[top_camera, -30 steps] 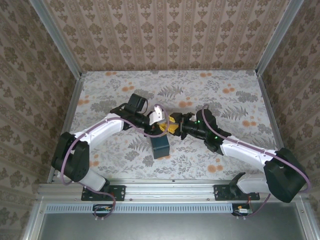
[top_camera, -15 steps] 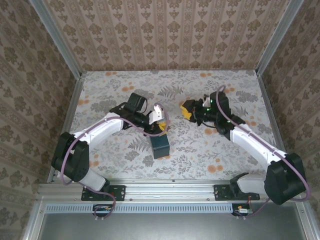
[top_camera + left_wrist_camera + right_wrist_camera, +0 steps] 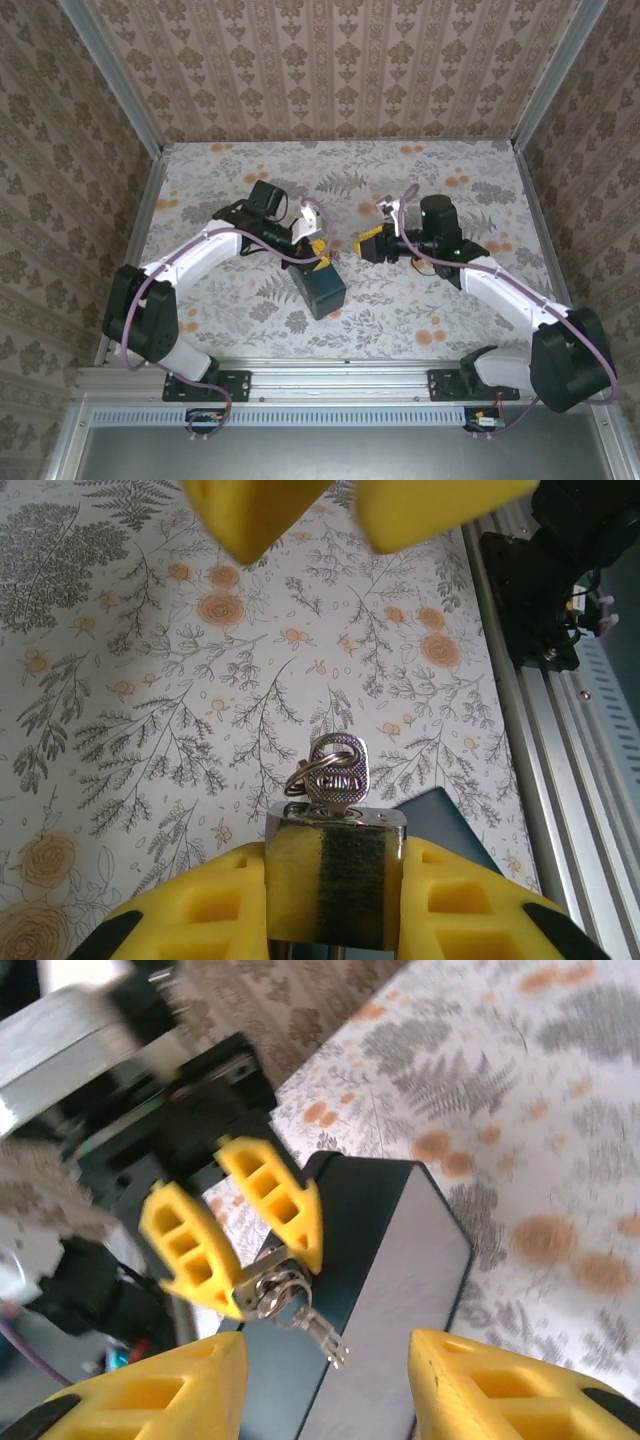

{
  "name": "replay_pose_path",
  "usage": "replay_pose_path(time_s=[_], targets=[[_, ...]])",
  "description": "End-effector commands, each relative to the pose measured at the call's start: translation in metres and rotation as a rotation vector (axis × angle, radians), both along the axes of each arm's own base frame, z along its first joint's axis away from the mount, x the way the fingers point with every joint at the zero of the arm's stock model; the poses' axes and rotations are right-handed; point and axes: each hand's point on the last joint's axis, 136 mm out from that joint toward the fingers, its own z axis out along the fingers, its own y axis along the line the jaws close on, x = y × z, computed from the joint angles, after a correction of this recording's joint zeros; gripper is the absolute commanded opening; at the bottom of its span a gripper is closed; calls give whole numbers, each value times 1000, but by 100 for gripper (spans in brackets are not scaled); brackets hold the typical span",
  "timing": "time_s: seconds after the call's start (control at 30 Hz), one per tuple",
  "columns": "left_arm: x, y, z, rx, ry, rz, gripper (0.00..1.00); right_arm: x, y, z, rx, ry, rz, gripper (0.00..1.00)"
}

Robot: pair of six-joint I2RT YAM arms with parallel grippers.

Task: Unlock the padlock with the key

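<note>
The table (image 3: 450, 180) carries one blue tin (image 3: 322, 290), lying tilted just under the left gripper (image 3: 314, 240); whether the tin hangs from the lock I cannot tell. There are two arms, and the grippers face each other near the middle, apart. The left gripper is clamped on the one padlock (image 3: 335, 880), squeezed between its yellow pads and held up off the table; the right gripper (image 3: 366, 244) stands spread with nothing between its fingers. There are two keys on a small ring, one hanging loose; the other sits in the padlock's base and its long axis points out of the lock straight toward the right gripper, which is the free hand and the nearer one. Judging from this, the next move is for the right fingers to close across the flat key head and twist.
</note>
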Motion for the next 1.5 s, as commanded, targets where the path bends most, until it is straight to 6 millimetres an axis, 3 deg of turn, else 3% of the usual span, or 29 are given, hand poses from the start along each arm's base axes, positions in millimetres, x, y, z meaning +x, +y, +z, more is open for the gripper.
replay_pose_path(time_s=[0.0,0.27,0.67,1.0,1.47], targets=[[-2,-6,25,-81,-5,-54,0,-10,12,25,-82,-451,136,48],[1,-12,30,-115,21,-77,0,-22,27,9,-130,-543,268,48],[0,-9,31,-115,45,-107,0,8,39,-2,-250,-615,219,56],[4,-7,31,-125,59,-108,0,8,58,-7,-300,-650,277,56],[4,1,35,-147,90,-107,0,2,56,-21,-329,-654,299,56]])
